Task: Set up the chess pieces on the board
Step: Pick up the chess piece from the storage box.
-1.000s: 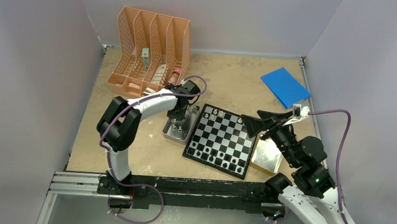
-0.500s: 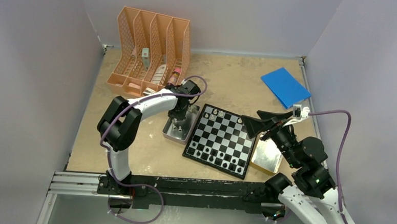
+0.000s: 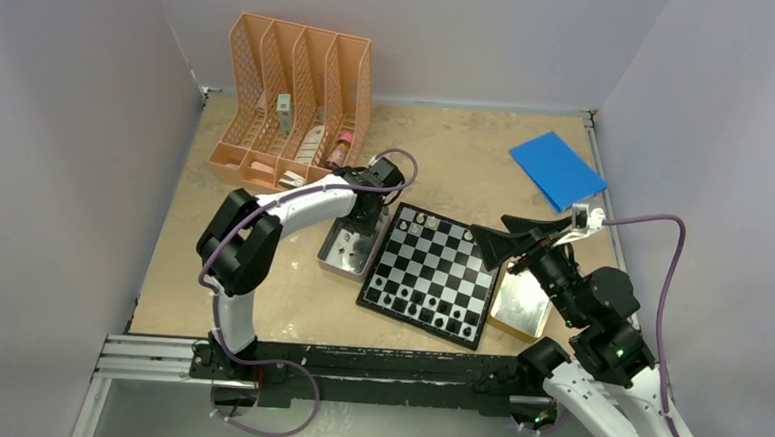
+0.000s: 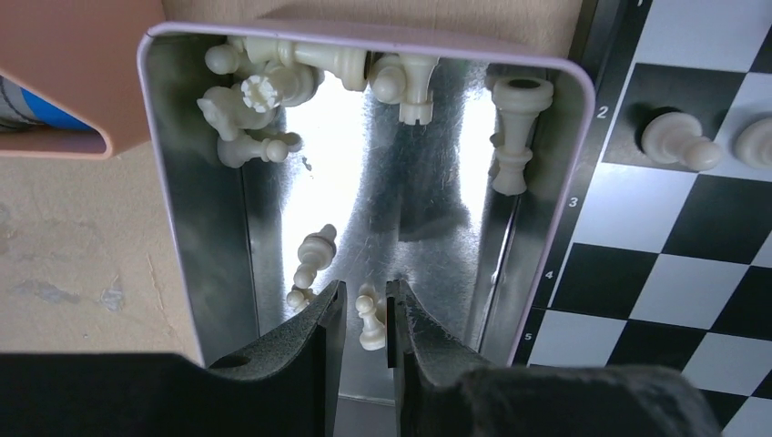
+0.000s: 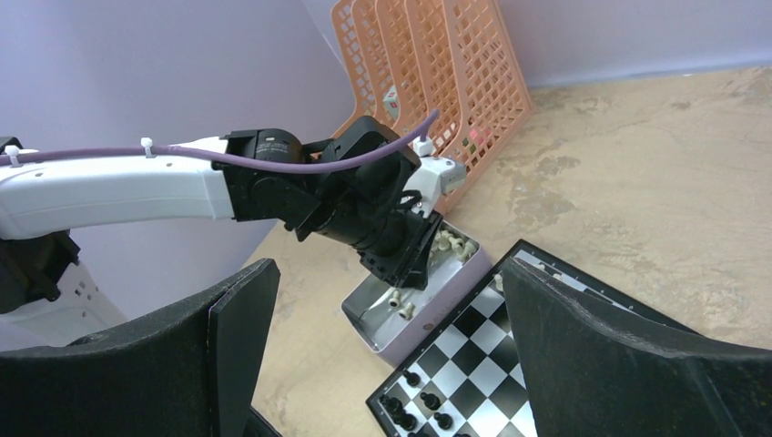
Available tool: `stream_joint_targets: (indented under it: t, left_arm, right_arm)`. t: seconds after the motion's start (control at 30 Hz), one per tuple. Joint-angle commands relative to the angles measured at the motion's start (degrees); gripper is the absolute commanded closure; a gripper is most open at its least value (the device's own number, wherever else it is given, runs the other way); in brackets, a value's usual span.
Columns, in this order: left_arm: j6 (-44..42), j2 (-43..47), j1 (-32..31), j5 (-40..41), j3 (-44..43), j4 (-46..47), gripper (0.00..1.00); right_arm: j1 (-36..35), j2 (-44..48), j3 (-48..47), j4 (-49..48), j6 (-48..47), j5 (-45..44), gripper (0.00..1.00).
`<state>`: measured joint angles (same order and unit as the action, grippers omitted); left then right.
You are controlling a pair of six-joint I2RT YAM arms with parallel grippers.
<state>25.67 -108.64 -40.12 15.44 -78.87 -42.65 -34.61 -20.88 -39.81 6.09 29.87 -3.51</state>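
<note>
In the tin (image 4: 217, 228), left fingers (image 4: 319, 364) flank a white pawn (image 4: 370, 326), grip impossible to tell; right fingers (image 5: 592, 364) gape wide.

Orange file rack (image 3: 295, 94), blue sheet (image 3: 556, 169), tin (image 4: 217, 232)
</note>
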Motion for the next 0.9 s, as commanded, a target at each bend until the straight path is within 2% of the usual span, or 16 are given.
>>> stream_joint_targets:
  t: [0.0,0.2,0.87]
  left_arm:
    - [0.75,0.01,0.16,0.42,-3.84,0.35,0.78]
    - [0.91,0.45,0.75,2.74,-5.14,-1.20,0.78]
    - [1.05,1.14,4.47,-1.53,1.69,2.87,0.75]
  right_arm:
    - [-0.28,-0.54,0.01,-3.19,-1.08,1.33,0.05]
    - [-0.29,-0.67,0.15,-3.19,-1.07,1.14,0.05]
    - [-0.28,-0.49,-0.17,-2.85,-1.04,1.40,0.05]
